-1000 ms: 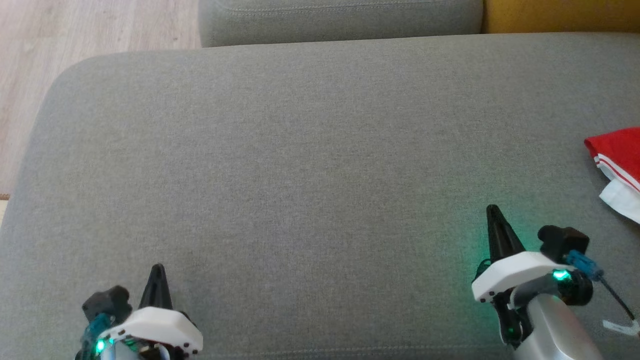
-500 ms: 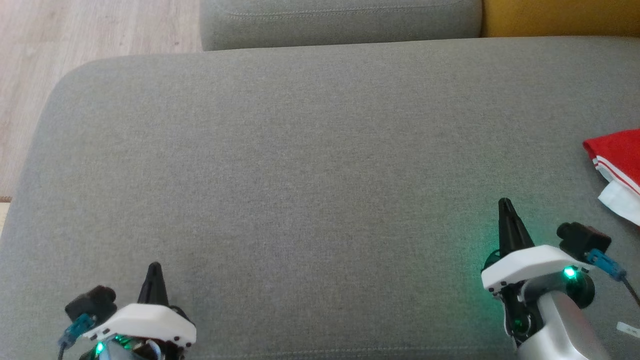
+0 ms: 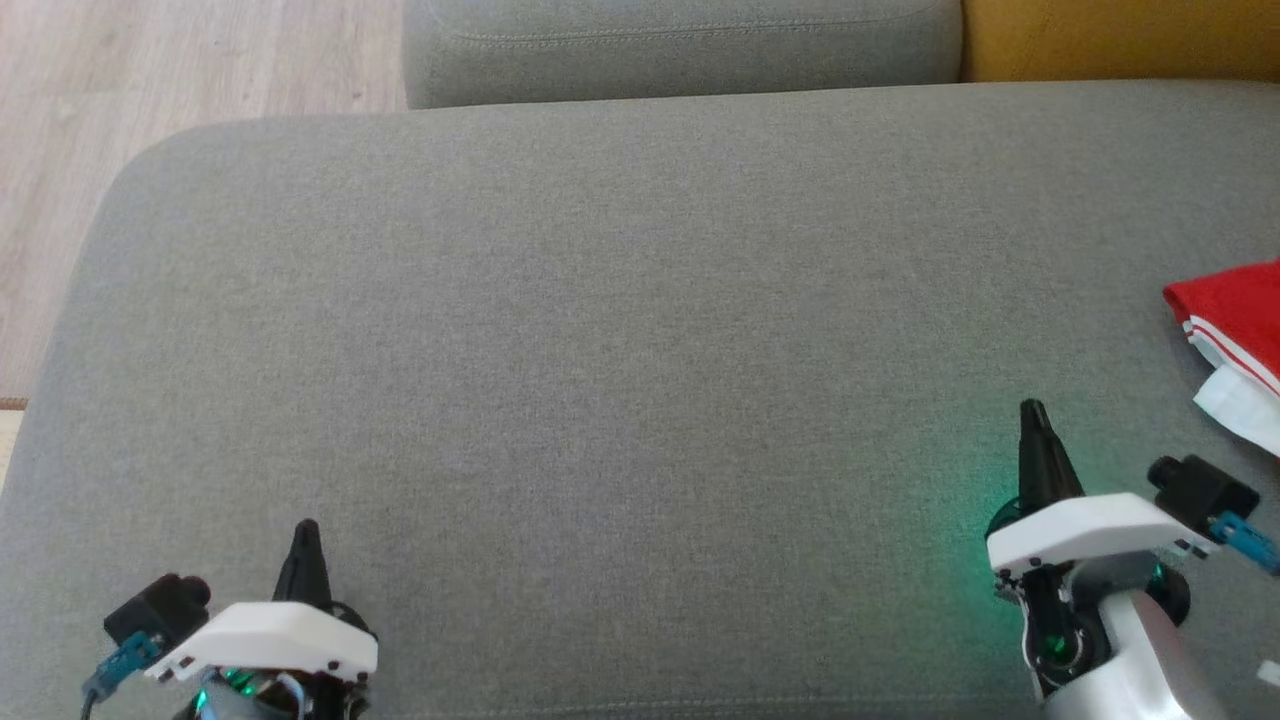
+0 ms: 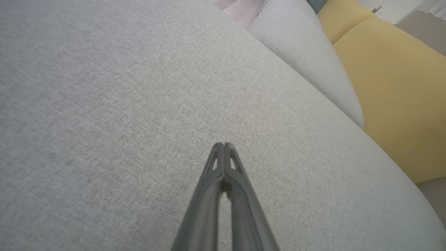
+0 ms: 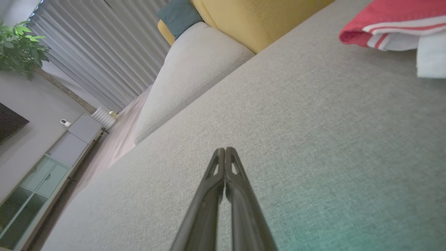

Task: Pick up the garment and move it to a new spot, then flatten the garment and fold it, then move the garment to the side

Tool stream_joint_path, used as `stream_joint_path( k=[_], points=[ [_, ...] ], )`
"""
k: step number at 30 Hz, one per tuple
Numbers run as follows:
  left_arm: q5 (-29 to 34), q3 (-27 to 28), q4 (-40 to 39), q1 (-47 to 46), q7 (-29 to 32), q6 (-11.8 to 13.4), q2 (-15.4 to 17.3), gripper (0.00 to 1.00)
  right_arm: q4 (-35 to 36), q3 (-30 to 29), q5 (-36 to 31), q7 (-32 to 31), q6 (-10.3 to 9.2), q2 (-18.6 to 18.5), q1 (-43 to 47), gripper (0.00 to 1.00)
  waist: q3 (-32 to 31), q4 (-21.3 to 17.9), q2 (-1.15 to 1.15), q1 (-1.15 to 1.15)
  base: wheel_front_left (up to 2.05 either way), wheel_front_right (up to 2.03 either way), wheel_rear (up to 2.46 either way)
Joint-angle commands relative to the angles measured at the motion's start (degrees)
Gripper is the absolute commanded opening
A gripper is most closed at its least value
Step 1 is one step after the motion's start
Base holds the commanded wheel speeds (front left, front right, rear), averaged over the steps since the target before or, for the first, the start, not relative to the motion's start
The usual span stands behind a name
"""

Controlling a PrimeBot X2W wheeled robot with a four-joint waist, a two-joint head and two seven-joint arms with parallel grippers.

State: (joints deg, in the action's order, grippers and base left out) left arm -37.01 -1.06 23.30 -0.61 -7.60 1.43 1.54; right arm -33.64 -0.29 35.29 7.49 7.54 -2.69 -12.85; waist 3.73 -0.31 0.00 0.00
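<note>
The garment (image 3: pixel 1232 330), red with white striped trim and a white inside, lies bunched at the right edge of the grey sofa seat (image 3: pixel 620 330), cut off by the frame. In the right wrist view the garment (image 5: pixel 390 17) sits at the top right. My right gripper (image 3: pixel 1033 410) hovers near the seat's front right, shut and empty, left of and nearer than the garment. My left gripper (image 3: pixel 305 528) is at the front left, also shut and empty. Both wrist views show the fingertips pressed together: left gripper (image 4: pixel 223 144), right gripper (image 5: pixel 225 150).
A grey cushion (image 3: pixel 680 40) and a yellow cushion (image 3: pixel 1120 35) line the back of the seat. Wooden floor (image 3: pixel 150 80) lies beyond the seat's left edge. A low cabinet (image 5: pixel 41 164), curtains and a plant (image 5: pixel 21 48) stand in the room.
The right gripper has drifted right and slightly forward; the left gripper has shifted a little left and back. The camera has moved slightly. The garment lies as before.
</note>
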Motion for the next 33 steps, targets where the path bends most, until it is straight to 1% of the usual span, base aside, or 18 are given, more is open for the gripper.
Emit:
stream_joint_path(
  k=[1, 30, 33],
  points=[
    [-1.7, 1.3, -2.3, -3.1, 0.3, -0.4, 0.6, 0.0, 2.5, 0.0, 1.9, -0.4, -0.02, -0.3, -0.9, 0.0, -0.1, 0.0, 0.0, 0.0, 0.0, 0.0, 0.0],
    [-21.3, 3.6, -4.9, -4.0, 5.3, -3.5, 0.9, 0.0, 8.8, -2.3, 22.1, -5.4, -0.03, -0.2, 1.9, 0.0, -1.3, 0.1, 0.0, 0.0, 0.0, 0.0, 0.0],
    [-22.6, 3.7, -5.0, -4.1, 5.7, -3.7, 0.9, 0.0, 9.2, -2.4, 23.4, -5.7, -0.03, -0.2, 2.0, 0.0, -1.4, 0.1, 0.0, 0.0, 0.0, 0.0, 0.0]
  ],
)
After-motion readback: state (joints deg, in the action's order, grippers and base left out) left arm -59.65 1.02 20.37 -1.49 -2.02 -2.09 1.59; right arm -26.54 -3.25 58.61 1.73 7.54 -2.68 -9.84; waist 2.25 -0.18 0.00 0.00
